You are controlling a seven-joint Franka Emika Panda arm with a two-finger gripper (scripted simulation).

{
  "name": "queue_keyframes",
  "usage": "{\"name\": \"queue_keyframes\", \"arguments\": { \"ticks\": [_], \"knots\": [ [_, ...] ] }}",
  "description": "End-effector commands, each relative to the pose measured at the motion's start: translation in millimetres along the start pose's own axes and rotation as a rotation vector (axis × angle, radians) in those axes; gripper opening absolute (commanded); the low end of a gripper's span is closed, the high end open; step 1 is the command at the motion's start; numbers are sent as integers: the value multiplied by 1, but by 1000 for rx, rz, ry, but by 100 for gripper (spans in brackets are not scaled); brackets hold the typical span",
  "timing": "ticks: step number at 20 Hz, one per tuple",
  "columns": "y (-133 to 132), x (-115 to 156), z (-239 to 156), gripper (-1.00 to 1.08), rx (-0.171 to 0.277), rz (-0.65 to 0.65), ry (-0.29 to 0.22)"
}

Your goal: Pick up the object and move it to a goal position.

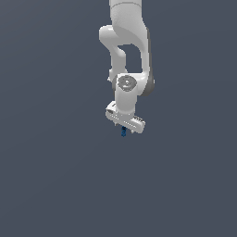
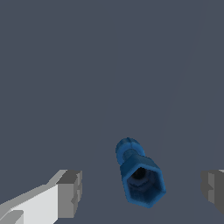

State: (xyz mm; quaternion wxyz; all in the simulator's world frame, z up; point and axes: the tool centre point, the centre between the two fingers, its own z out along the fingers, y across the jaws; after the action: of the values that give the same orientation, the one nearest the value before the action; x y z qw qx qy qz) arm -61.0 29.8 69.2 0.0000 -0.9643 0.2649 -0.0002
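Note:
The object [image 2: 140,177] is a small dark blue lumpy item with a hexagonal end and a hollow in it. In the wrist view it lies between my two grey fingertips [image 2: 70,192], with a clear gap on each side, so neither pad touches it. My gripper [image 2: 142,190] is open around it. In the exterior view the white arm hangs down from the top, and the object [image 1: 123,133] shows as a tiny blue speck just under the gripper [image 1: 126,129], partly hidden by the hand.
A plain dark grey-blue surface [image 1: 55,185] fills both views. No other objects, containers or edges show.

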Motion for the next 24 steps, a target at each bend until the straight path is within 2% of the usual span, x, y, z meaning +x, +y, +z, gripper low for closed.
{"name": "queue_keyframes", "arguments": {
  "ticks": [1, 8, 9, 24],
  "knots": [
    [0, -1, 12, 100, 0, 1, 0],
    [0, 0, 26, 100, 0, 2, 0],
    [0, 0, 26, -100, 0, 2, 0],
    [3, 1, 21, -100, 0, 3, 0]
  ]
}}
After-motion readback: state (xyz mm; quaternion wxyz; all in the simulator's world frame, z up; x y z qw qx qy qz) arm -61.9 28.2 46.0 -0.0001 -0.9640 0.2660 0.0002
